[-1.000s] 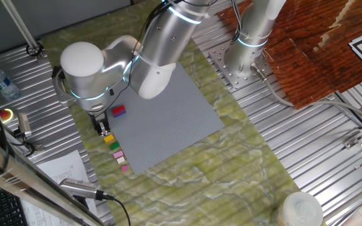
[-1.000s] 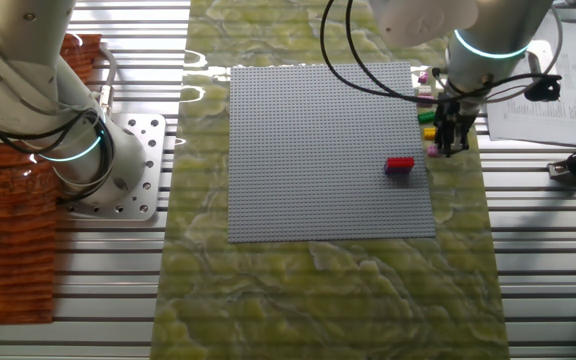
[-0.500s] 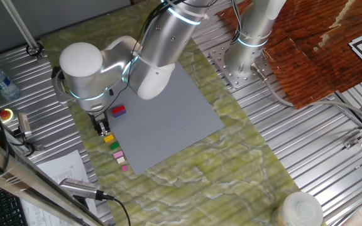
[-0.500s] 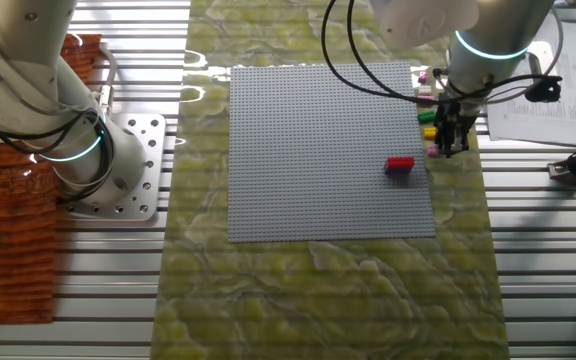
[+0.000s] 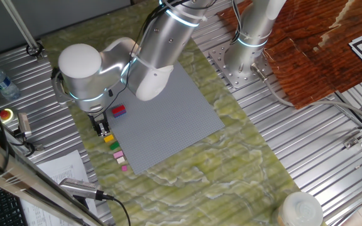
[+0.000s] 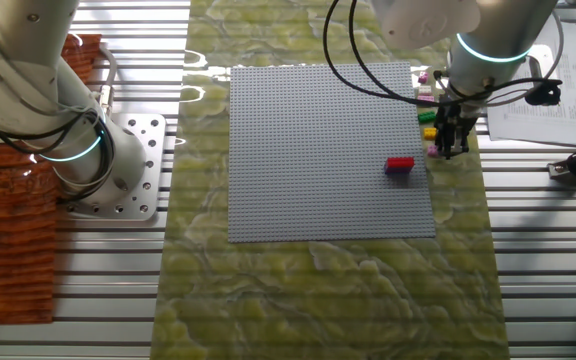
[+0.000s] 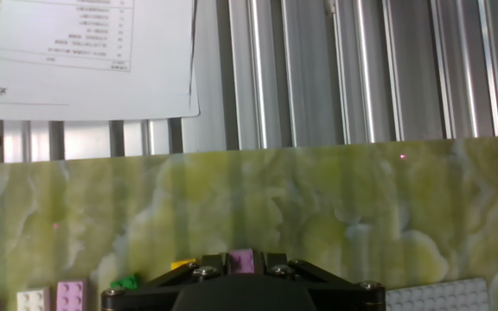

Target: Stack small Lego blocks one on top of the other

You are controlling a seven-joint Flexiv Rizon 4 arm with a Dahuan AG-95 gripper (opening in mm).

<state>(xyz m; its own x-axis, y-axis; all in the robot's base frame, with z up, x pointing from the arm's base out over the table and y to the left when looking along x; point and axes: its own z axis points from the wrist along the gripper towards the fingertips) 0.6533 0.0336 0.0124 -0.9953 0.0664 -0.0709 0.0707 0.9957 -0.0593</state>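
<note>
Red Lego block (image 6: pixel 399 165) unmoved on baseplate (image 6: pixel 318 150), end effector (image 6: pixel 446 148) still low.

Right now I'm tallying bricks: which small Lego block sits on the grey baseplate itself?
The blue-purple block: it stands on the baseplate with the red one on top; the others line up off its edge by the gripper.

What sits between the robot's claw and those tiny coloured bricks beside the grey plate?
Nothing visible does. The gripper hangs right at the row of small Lego blocks beside the grey baseplate, its fingertips by the yellow one. The red brick on the plate lies off to the side, out of the way.
</note>
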